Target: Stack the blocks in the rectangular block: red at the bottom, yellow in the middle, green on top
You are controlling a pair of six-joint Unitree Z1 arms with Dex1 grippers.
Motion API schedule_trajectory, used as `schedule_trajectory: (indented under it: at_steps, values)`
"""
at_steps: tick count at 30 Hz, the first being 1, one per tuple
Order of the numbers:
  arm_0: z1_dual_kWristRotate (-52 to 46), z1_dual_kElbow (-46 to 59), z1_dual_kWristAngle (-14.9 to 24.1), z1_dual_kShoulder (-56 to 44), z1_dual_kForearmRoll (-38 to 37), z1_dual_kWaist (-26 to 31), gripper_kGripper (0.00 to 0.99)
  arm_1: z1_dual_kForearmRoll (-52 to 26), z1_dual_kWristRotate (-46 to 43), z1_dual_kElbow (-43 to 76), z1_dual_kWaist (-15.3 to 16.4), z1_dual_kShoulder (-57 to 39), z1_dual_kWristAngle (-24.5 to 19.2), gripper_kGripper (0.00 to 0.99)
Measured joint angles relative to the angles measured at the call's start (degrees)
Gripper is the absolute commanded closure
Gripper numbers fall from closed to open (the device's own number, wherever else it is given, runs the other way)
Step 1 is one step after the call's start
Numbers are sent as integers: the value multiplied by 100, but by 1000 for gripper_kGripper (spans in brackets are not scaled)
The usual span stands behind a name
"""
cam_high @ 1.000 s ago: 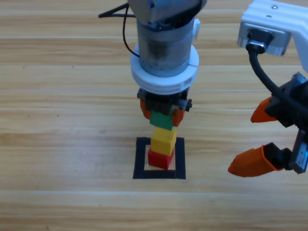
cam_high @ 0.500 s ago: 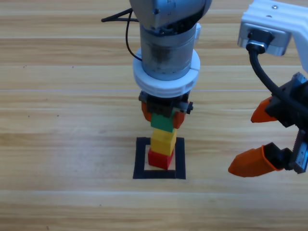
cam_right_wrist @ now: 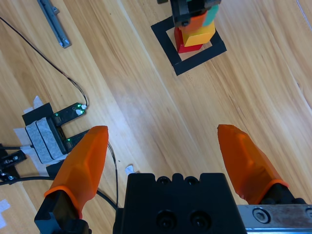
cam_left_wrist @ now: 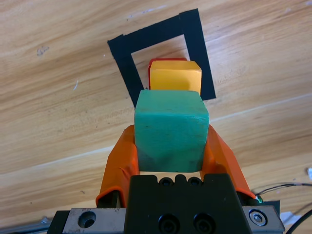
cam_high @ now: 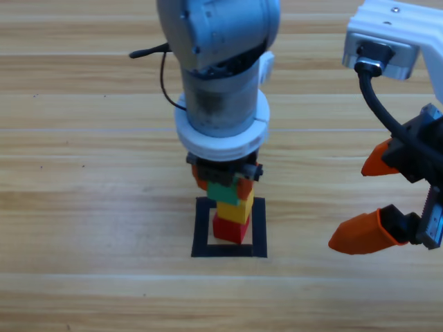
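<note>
**Green cube held over the yellow-on-red stack**

Your green cube (cam_high: 223,192) is a matte teal block with slightly worn edges, and in the left wrist view (cam_left_wrist: 171,127) you can see it squeezed between the two orange jaws, one pressed flat against each side face. Below it, the yellow cube (cam_high: 234,209) sits on the red cube (cam_high: 230,227), and both stand inside the black tape square (cam_high: 202,228) on the wooden table (cam_high: 83,207). From the left wrist view, only a thin red edge (cam_left_wrist: 165,60) shows behind the yellow top face (cam_left_wrist: 174,76), so the yellow is close to squared over the red. In the high view the green looks set a little to the left of the yellow, and you cannot tell from these pictures whether its underside touches the yellow's top.

Your left gripper (cam_high: 223,181) hangs from the left arm, which comes down from the picture's top edge and points nearly straight down at the stack, its grey wrist hiding most of the gripper.

Your right gripper (cam_high: 374,197) waits at the right edge, well apart from the stack, its jaws spread wide and holding nothing; its wrist view (cam_right_wrist: 163,151) shows bare table between them, with the stack far off at the top.
</note>
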Motion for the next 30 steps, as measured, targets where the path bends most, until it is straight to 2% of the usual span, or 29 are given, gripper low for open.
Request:
schedule_trajectory:
  at_steps: [30]
  values:
    - [44, -105, -136, 93, -119, 34, 950, 55, 1, -34, 0, 0, 0, 1]
